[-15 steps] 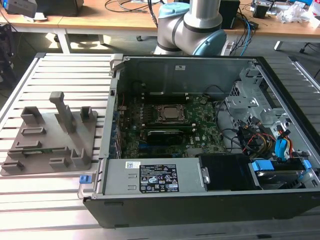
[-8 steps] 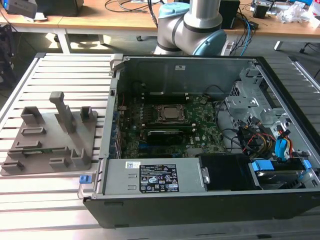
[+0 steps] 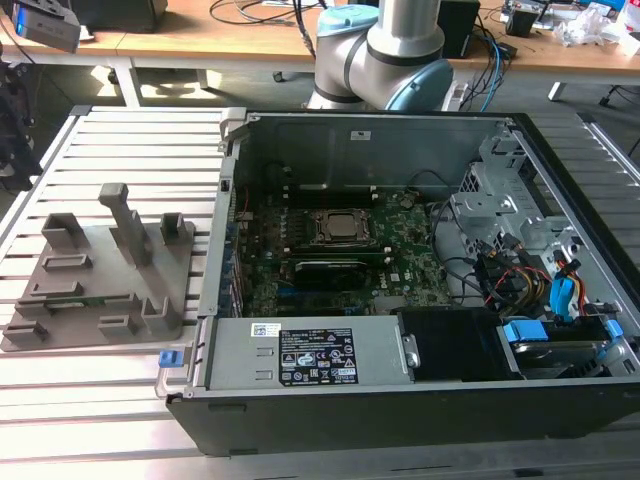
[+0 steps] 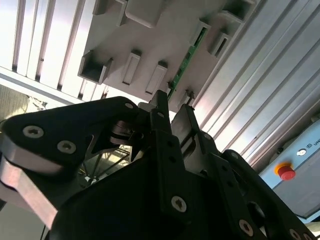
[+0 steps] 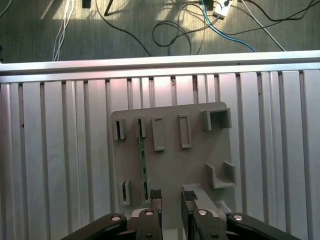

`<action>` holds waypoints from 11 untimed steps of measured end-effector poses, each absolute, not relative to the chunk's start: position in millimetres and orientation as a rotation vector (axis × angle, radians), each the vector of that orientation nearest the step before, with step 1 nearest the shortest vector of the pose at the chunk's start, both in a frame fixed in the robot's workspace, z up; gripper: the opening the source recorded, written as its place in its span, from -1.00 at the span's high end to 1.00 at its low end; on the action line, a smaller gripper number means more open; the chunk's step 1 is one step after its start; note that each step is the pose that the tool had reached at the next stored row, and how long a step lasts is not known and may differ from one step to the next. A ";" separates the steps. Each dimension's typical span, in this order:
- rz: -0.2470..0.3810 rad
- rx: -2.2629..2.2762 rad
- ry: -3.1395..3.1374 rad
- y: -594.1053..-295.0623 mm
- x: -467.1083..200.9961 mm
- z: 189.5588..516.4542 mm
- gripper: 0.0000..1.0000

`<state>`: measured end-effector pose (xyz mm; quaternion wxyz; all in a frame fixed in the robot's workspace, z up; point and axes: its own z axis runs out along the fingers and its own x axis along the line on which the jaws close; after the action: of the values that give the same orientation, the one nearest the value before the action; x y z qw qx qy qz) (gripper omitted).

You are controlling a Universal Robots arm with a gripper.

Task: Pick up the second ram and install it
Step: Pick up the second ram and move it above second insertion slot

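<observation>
The second ram (image 5: 142, 165) is a thin green stick standing on its edge in a slot of the grey tray (image 5: 200, 160). It also shows in the second wrist view as a green strip (image 4: 188, 54) on the tray (image 4: 150, 45). My gripper (image 5: 172, 196) hangs above the tray's near end, open, with nothing between its black fingers (image 4: 161, 107). In the first wrist view the ram lies just beside one fingertip, apart from it. In the exterior view the tray (image 3: 100, 275) sits left of the open computer case (image 3: 400, 270).
Inside the case lie the green motherboard (image 3: 410, 260), the CPU socket (image 3: 340, 227), a grey power supply (image 3: 455, 340) and bundled cables (image 3: 530, 280). The slatted metal table (image 3: 110, 400) runs all around. Upright posts (image 3: 125, 220) rise from the tray. The arm's base (image 3: 375, 50) stands behind the case.
</observation>
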<state>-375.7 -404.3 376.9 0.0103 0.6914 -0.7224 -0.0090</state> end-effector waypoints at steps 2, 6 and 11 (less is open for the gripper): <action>-0.028 2.158 -2.255 -404.3 -375.7 375.4 0.40; -0.028 2.158 -2.255 -404.3 -375.7 370.3 0.40; -0.028 2.158 -2.255 -404.5 -375.7 361.2 0.40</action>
<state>-375.7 -404.5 361.2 0.0103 0.6914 -0.7224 -0.0090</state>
